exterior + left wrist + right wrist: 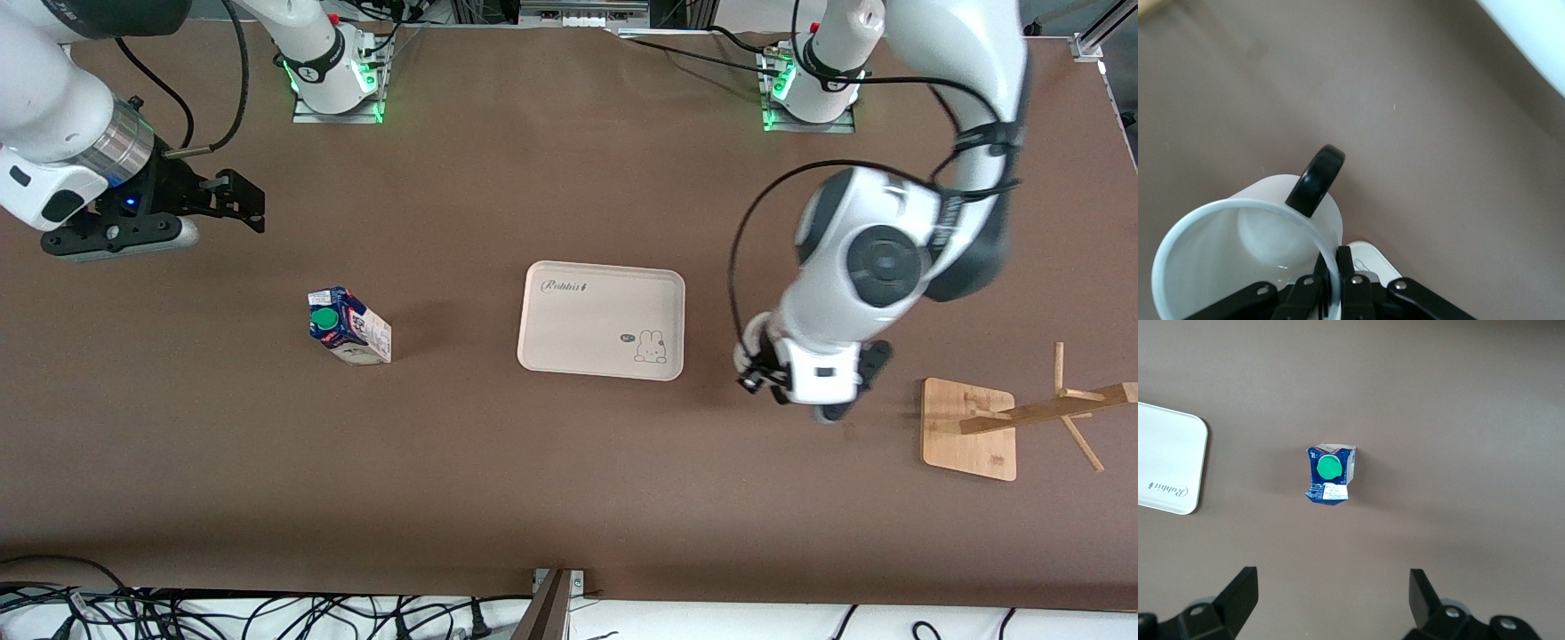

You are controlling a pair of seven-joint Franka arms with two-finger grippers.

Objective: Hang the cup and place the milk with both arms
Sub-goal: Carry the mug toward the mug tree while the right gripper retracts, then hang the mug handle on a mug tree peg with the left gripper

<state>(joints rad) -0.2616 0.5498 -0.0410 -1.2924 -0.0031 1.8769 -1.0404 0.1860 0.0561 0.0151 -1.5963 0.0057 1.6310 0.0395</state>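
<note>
White cup [1245, 247] hangs pinched by its rim in the left gripper [1335, 283], between the cream tray [602, 320] and the wooden rack [996, 422]. Milk [347, 326] stands upright toward the right arm's end, under the wide-open right gripper [1331, 600].

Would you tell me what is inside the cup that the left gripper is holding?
Nothing shows inside the cup: bare white wall and bottom. The left gripper pinches its rim, one finger inside, hiding a strip of the inner wall.
</note>
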